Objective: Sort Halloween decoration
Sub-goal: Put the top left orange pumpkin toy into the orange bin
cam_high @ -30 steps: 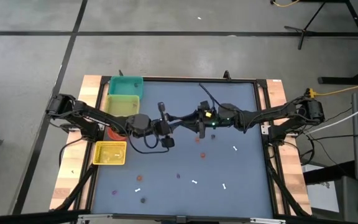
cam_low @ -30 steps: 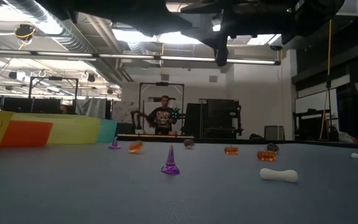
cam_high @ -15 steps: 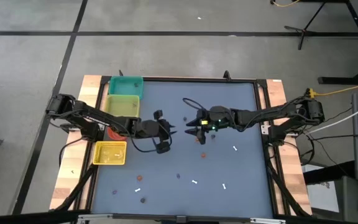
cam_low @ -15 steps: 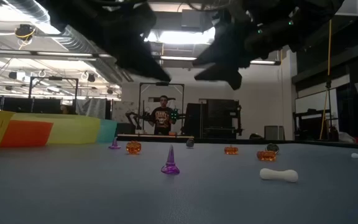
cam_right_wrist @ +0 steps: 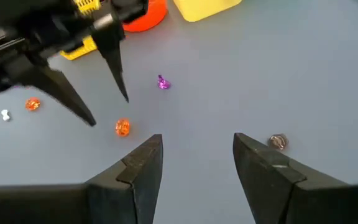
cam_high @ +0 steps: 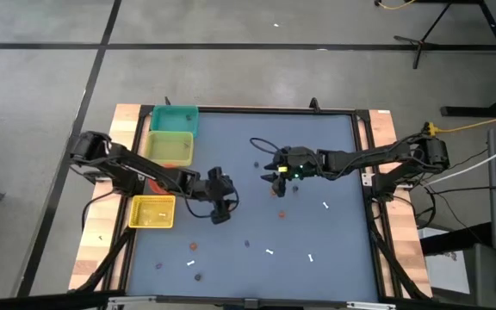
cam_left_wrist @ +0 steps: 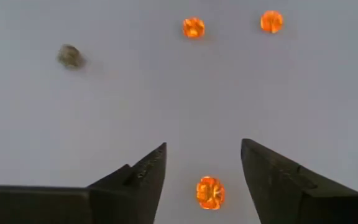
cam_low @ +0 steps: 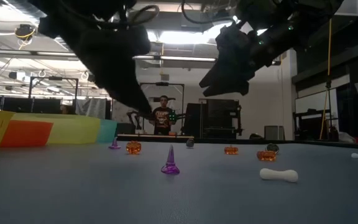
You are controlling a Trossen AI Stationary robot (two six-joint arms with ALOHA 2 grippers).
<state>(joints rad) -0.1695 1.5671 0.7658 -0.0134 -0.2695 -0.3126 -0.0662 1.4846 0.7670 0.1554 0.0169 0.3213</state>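
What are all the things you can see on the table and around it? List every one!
table: one, dark blue top, wooden side edges
bins: four in a row (teal, yellow-green, red, yellow), along the table's left side; the red one is mostly hidden under the left arm
orange pumpkins: at least three, scattered mid-table
purple cones: at least two, near side of the table
white bones: four, right and near side
dark bits: about three, too small to name
person: one, far back in the room
left tool: open, above one pumpkin
right tool: open, above mid-table
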